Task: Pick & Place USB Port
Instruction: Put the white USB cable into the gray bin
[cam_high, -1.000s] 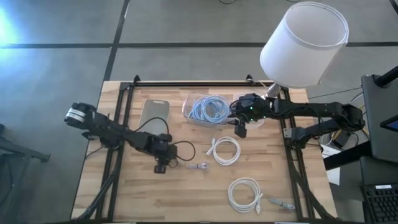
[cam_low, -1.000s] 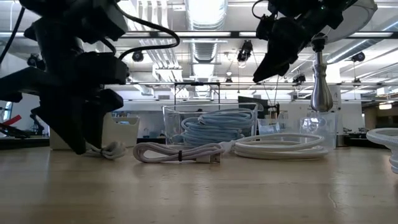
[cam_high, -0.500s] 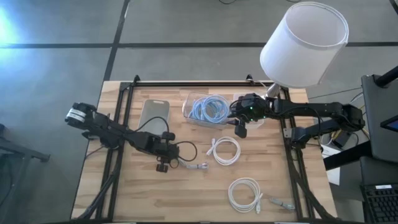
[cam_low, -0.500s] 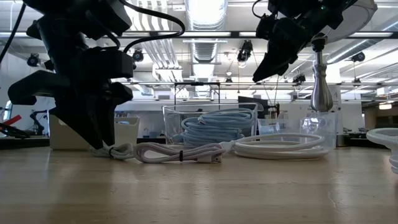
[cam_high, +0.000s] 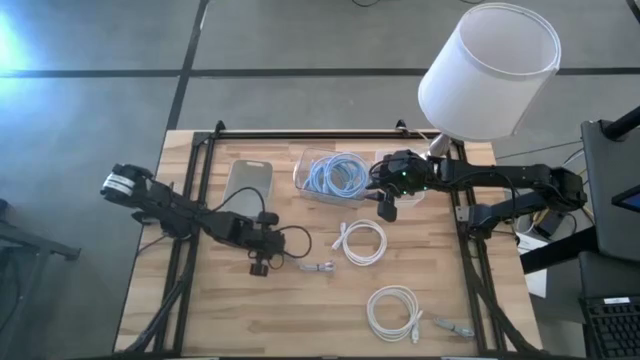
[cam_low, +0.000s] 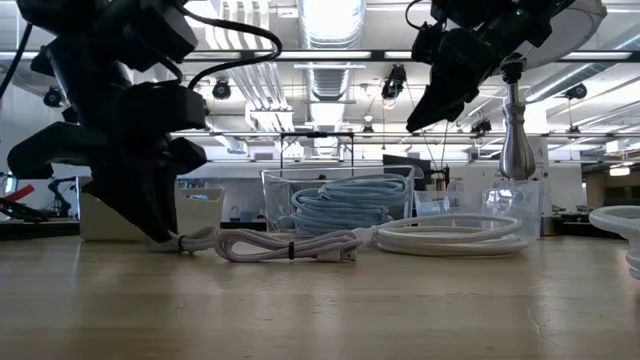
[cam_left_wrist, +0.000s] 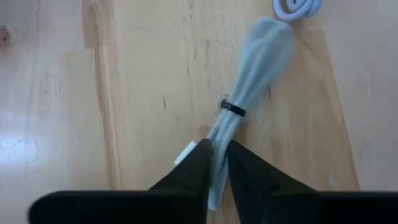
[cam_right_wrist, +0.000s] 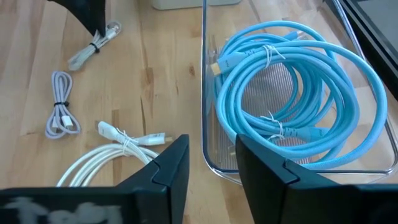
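A grey-white USB cable bundle (cam_left_wrist: 252, 74), bound by a black tie, lies on the wooden table at the left-centre. My left gripper (cam_high: 261, 264) stands over its near end and is shut on it; the right wrist view shows the bundle (cam_right_wrist: 93, 46) trailing from under the dark fingers. My right gripper (cam_high: 388, 208) hangs open and empty above the table, beside the right end of a clear container (cam_high: 335, 175) that holds a coiled blue cable (cam_right_wrist: 292, 93). My left gripper pinches the bundle's end (cam_left_wrist: 217, 134) between its two fingers, next to a white plug (cam_left_wrist: 185, 152). The fingers come from above, slanting down, and the bundle runs on away from them. The bundle lies on the table (cam_low: 195, 240).
A small lavender cable (cam_high: 318, 267) lies just right of the left gripper. One white coil (cam_high: 362, 242) is at the centre and another (cam_high: 393, 312) is near the front edge. A grey flat slab (cam_high: 248, 183) lies at the back left. A white lamp (cam_high: 490, 70) stands at the back right.
My left gripper has edged toward the table's right, onto the grey bundle's end, and has closed on it. The bundle still lies on the table.
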